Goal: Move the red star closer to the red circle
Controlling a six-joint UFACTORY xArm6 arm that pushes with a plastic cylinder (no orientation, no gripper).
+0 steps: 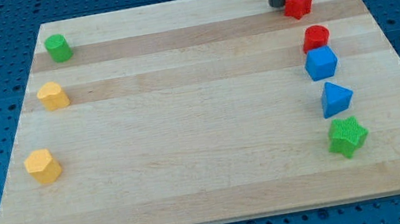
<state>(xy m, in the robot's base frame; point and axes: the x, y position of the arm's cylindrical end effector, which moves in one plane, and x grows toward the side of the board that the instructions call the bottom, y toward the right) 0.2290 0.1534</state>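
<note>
The red star (pixel 298 4) lies near the top right corner of the wooden board (pixel 187 130). The red circle (pixel 315 36) lies a short way below it, slightly to the right, with a small gap between them. My tip (pixel 279 4) stands right at the star's left side, touching or nearly touching it. The dark rod rises from there out of the view's top.
Down the right side below the red circle lie a blue cube (pixel 321 63), a blue triangle (pixel 336 98) and a green star (pixel 347 136). On the left lie a green cylinder (pixel 58 47) and two yellow blocks (pixel 53 96) (pixel 44 166).
</note>
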